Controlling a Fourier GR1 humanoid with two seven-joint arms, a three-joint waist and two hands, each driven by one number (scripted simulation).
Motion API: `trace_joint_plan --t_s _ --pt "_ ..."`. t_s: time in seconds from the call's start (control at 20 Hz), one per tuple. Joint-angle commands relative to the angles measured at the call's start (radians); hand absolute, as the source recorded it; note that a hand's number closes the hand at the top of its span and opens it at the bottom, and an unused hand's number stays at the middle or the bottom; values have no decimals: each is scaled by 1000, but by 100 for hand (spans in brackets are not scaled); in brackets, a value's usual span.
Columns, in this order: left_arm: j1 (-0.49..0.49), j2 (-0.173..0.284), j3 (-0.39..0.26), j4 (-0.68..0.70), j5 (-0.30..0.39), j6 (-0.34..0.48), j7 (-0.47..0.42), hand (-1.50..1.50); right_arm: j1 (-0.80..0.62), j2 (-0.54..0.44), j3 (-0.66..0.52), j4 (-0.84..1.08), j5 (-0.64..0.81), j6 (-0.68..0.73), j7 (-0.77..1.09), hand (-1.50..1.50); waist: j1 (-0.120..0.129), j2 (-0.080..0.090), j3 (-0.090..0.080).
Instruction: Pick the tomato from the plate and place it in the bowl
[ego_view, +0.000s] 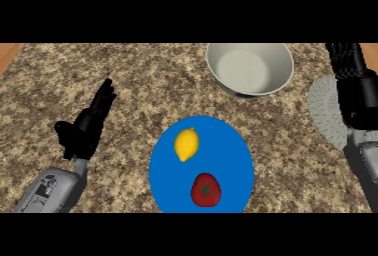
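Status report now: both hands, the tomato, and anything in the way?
Left hand open, resting left of blue plate. Right hand open, beside bowl. Tomato on plate, untouched. Lemon lies between tomato and bowl.

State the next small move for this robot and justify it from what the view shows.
Probably bring the right hand down and inward toward the tomato. The tomato lies untouched on the blue plate beside a lemon, the bowl holds nothing, and the right hand is over the grey placemat, beside the bowl. The left hand rests open.
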Motion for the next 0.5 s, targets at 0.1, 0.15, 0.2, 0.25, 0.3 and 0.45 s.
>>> trace_joint_plan --t_s 0.1,0.15,0.2,0.25,0.3,0.45 --pt "43 -2 26 -19 9 0 -26 0 80 159 274 -117 153 -135 280 150 -30 -29 20" --pt "37 -14 9 -38 -6 26 -5 0 143 205 349 -89 181 -137 282 150 -25 -30 20" --pt "16 -10 20 -26 -5 24 -6 0 138 244 405 -91 209 -169 361 150 -27 -31 18" --pt "38 -30 1 -31 -18 36 -30 0 196 280 468 -64 220 -167 387 150 -22 -31 16" --pt "38 -13 7 -15 0 13 -5 0 113 -61 387 8 458 -147 309 150 -44 -48 -19" --pt "53 -34 16 -26 8 42 7 0 289 311 370 -120 426 -537 288 -150 -109 -51 22"
